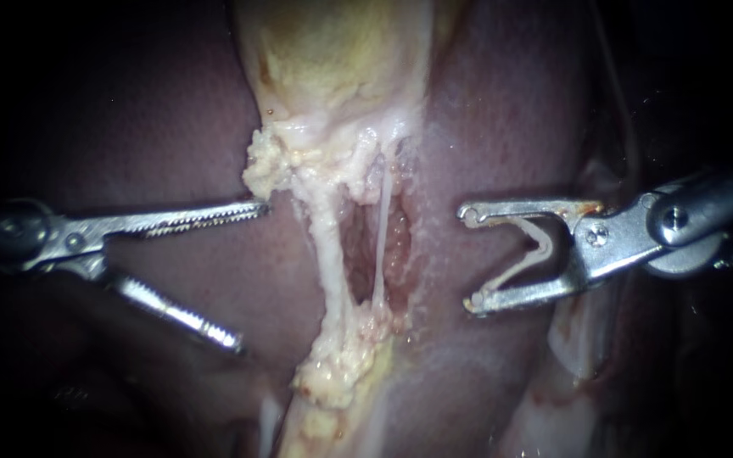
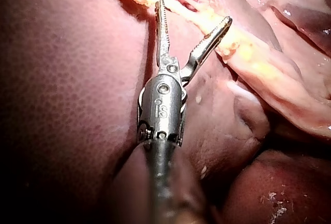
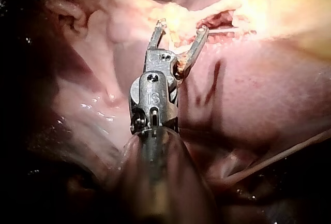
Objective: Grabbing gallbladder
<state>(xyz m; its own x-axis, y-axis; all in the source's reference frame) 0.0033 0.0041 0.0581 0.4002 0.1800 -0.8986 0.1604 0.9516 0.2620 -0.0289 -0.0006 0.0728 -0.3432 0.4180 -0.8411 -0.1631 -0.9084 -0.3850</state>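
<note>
**Left jaws wide and nothing gripped yet**

Endoscope view: the gallbladder (image 1: 332,59) is a pale yellow body lying down the middle of the liver (image 1: 129,127), with two stretched tubes (image 1: 328,237) below it. The left instrument (image 1: 249,276) has its toothed jaws spread. The upper one points at the ragged fat under the gallbladder and grips nothing, which looks like lining up for a bite. The right instrument (image 1: 468,258) waits off the tubes' other side. Its jaws are far apart but cradle a pale V-shaped clip (image 1: 546,246), probably kept ready and out of the way.

Left wrist view: the left instrument (image 2: 194,13) gapes over the liver (image 2: 67,79), with yellow tissue just ahead of its jaws.

Right wrist view: the right instrument (image 3: 182,26) faces the tubes with parted jaws. I cannot make out the clip here. The yellow mass beside them is probably the gallbladder (image 3: 289,6).
</note>
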